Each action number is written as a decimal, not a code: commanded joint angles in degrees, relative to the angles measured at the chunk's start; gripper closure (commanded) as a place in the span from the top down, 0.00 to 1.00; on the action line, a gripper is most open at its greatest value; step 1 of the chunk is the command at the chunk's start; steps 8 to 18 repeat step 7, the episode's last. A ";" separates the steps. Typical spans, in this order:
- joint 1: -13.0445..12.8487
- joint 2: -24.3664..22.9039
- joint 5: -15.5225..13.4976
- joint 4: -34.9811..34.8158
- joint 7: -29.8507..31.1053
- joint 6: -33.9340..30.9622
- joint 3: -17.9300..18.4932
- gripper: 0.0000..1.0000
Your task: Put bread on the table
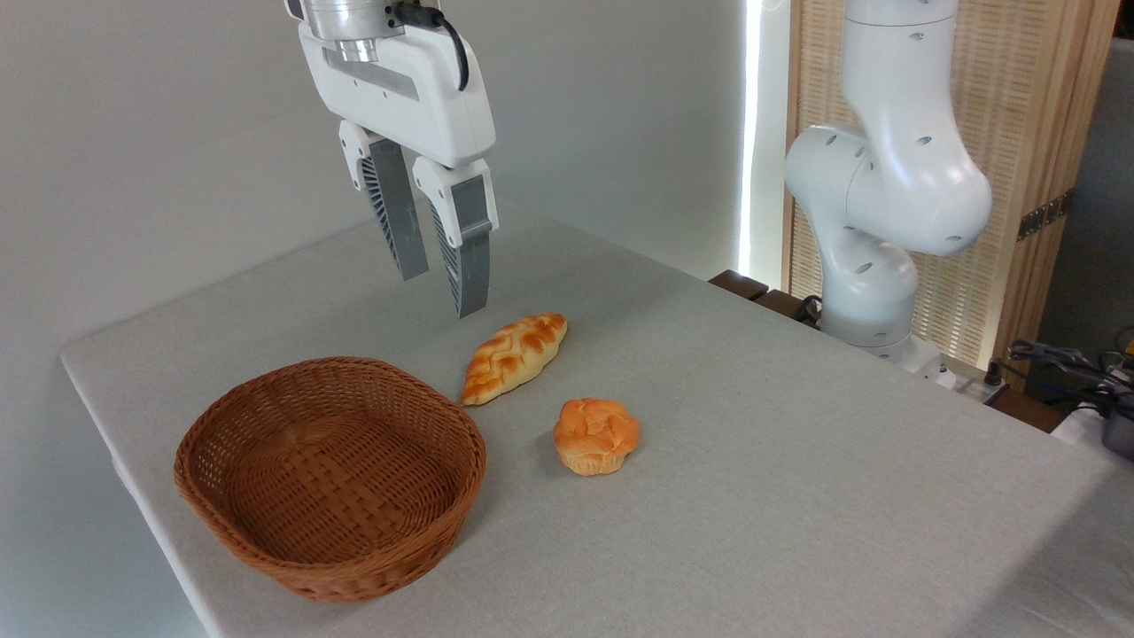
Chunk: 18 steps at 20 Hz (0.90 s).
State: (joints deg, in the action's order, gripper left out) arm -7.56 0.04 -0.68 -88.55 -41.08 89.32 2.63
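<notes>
Hanging above the table (797,461) with fingers fully parted and empty, the gripper (438,288) stands up and left of the bread (515,357), which lies on the cloth beside the basket (330,474), long axis running lower-left to upper-right.

No text, label, brand, number or sign can be read anywhere in view.
</notes>
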 commanded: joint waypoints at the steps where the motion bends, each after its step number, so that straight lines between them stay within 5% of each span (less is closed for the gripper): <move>1: 2.45 0.31 0.59 0.84 0.48 -1.78 -2.26 1.00; 3: 4.04 0.31 0.67 0.84 0.48 -1.78 -3.77 1.00; 18: 4.04 0.31 0.68 0.84 0.56 -1.78 -3.77 1.00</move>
